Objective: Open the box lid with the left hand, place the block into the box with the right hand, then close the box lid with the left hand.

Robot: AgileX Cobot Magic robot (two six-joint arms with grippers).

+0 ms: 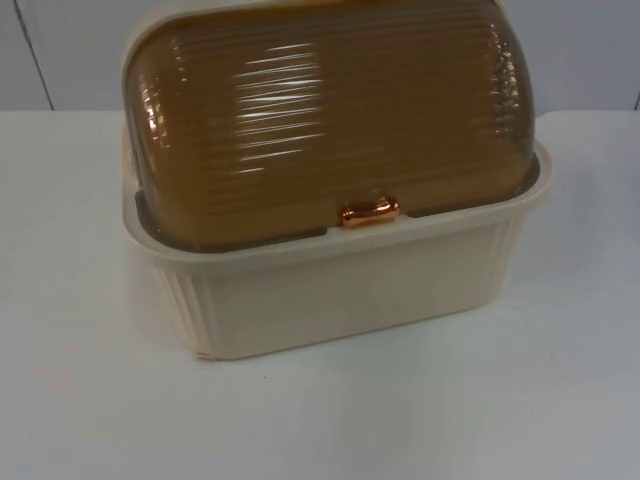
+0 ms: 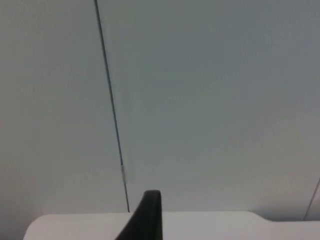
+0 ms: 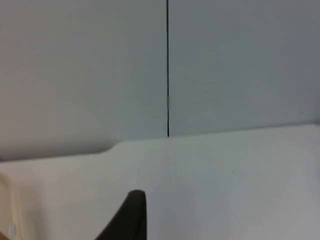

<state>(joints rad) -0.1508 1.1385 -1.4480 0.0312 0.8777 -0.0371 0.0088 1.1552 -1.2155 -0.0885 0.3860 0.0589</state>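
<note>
Box (image 1: pixel 335 290) sits shut under amber lid (image 1: pixel 330 115); copper latch (image 1: pixel 368 211) fastened.

The cream ribbed plastic box (image 1: pixel 330 290) has its translucent amber ribbed dome lid (image 1: pixel 330 120) cut off by the top view's upper edge. Through the closed lid the inside cannot be made out. In the right wrist view a cream edge (image 3: pixel 7 205) is cropped.
</note>
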